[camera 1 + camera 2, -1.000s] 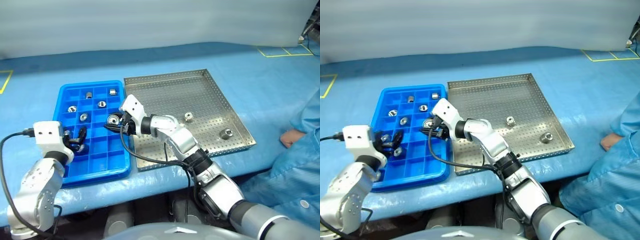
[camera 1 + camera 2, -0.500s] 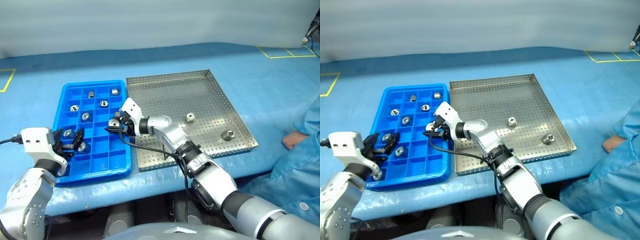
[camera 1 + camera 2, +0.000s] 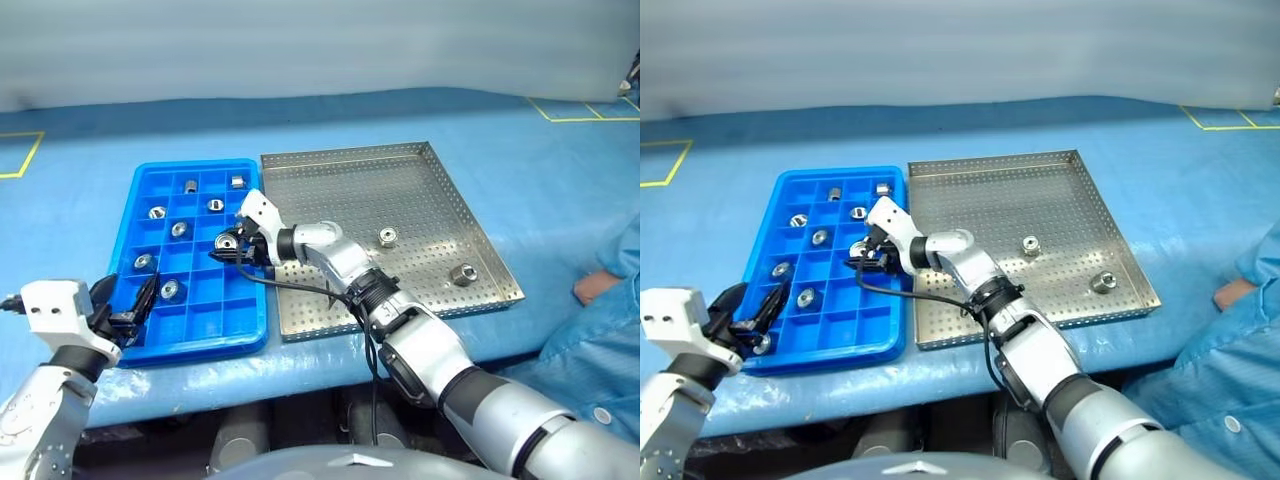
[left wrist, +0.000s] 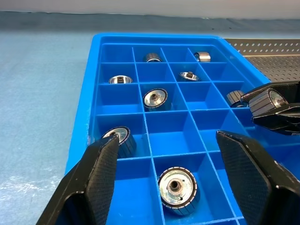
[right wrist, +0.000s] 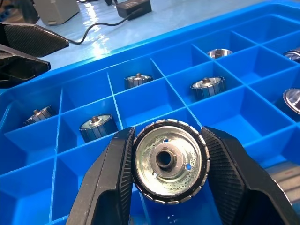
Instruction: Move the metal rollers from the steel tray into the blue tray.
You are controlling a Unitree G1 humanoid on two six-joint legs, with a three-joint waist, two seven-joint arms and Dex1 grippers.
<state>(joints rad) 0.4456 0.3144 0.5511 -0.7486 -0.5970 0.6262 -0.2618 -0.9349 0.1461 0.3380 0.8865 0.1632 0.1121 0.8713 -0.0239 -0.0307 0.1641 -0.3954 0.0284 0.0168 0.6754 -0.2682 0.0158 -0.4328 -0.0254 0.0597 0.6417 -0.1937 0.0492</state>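
Note:
The blue tray [image 3: 190,343] lies left of the steel tray [image 3: 350,190]. Several metal rollers [image 3: 179,229] sit in its compartments. My right gripper [image 3: 228,247] reaches left over the blue tray's right-hand column, shut on a roller [image 5: 169,161] that it holds just above the compartments. Two more rollers [image 3: 388,236] [image 3: 462,273] stand on the steel tray's perforated floor. At the blue tray's near left corner my left gripper [image 3: 125,308] is open with nothing between its fingers [image 4: 93,187]. A roller [image 4: 176,186] rests in the compartment just ahead of it.
A person in a blue gown [image 3: 610,330] is at the table's right edge, with a hand [image 3: 595,288] resting near the steel tray's near right corner. Yellow tape marks [image 3: 585,110] lie at the table's far corners.
My left gripper has drawn back from over the blue tray's compartments to its near left corner, still open. My right gripper, still holding the roller, has edged a little lower over the tray.

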